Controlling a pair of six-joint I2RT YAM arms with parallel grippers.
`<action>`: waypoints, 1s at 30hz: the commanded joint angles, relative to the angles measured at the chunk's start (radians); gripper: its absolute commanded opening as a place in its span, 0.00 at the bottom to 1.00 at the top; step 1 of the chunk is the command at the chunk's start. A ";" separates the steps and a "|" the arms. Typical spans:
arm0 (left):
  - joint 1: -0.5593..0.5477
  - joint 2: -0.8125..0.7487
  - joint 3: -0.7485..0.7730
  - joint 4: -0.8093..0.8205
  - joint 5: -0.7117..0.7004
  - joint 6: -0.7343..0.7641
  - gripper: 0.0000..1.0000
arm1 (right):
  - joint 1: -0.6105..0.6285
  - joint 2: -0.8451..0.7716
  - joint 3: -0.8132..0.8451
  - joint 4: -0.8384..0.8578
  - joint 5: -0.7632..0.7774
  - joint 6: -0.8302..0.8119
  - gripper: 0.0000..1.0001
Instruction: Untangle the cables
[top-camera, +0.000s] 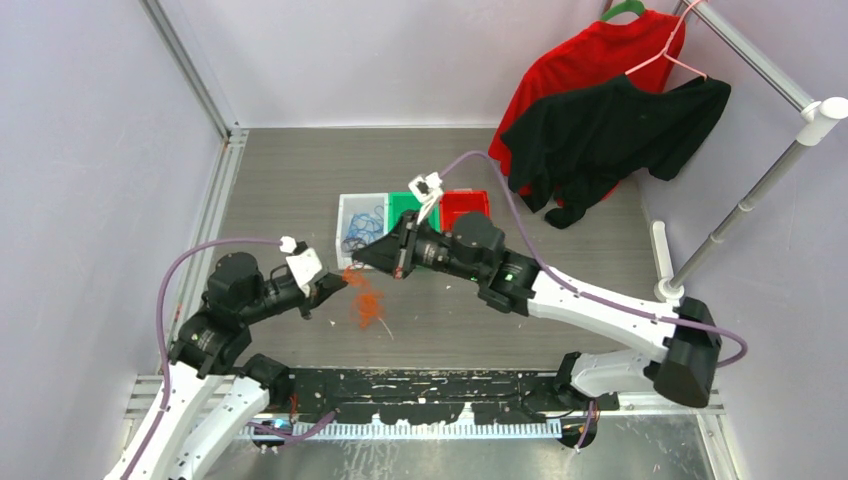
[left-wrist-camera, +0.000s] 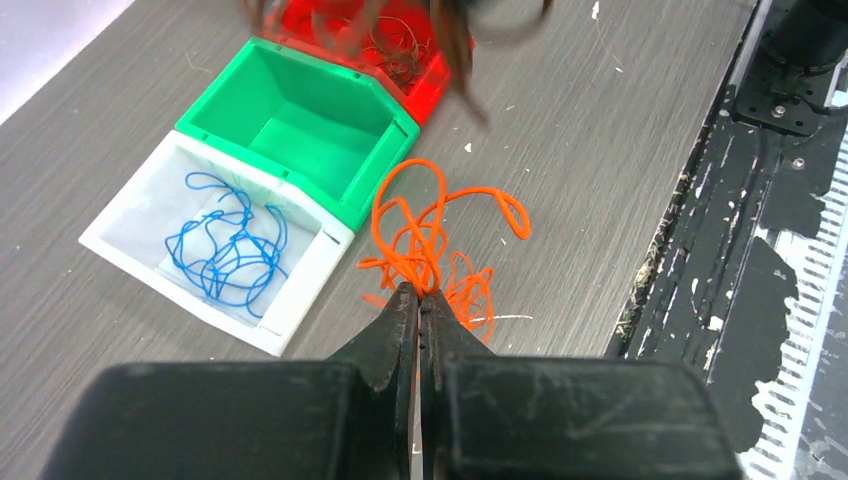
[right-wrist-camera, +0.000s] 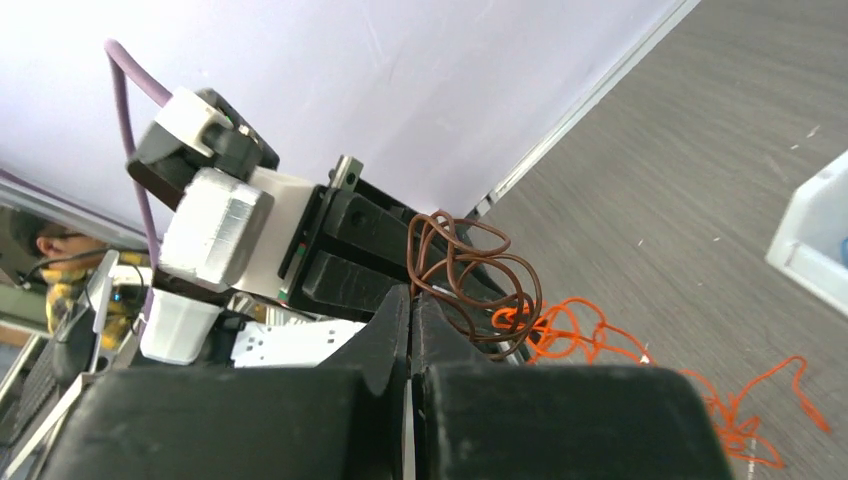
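Left gripper (left-wrist-camera: 420, 292): I find the fingers pressed together, pinching the orange cable (left-wrist-camera: 418, 245). Its loops are held up in the air at the fingertips.

Right gripper (right-wrist-camera: 412, 292): I find the fingers closed on the brown cable (right-wrist-camera: 452, 283), which hangs clear of the table, close to the left gripper.

The blue cable (left-wrist-camera: 225, 265) lies coiled inside the white bin (left-wrist-camera: 300, 292). The red bin (left-wrist-camera: 425, 85) holds thin dark wire, blurred.
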 joint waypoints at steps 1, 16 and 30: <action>0.005 -0.042 -0.016 -0.005 -0.022 0.061 0.00 | -0.047 -0.130 -0.031 0.015 0.085 -0.014 0.02; 0.005 -0.074 -0.024 -0.125 -0.071 0.220 0.00 | -0.226 -0.253 0.058 -0.419 0.302 -0.128 0.03; 0.005 -0.016 0.088 -0.150 0.025 0.188 0.00 | -0.473 -0.031 0.107 -0.629 0.449 -0.215 0.08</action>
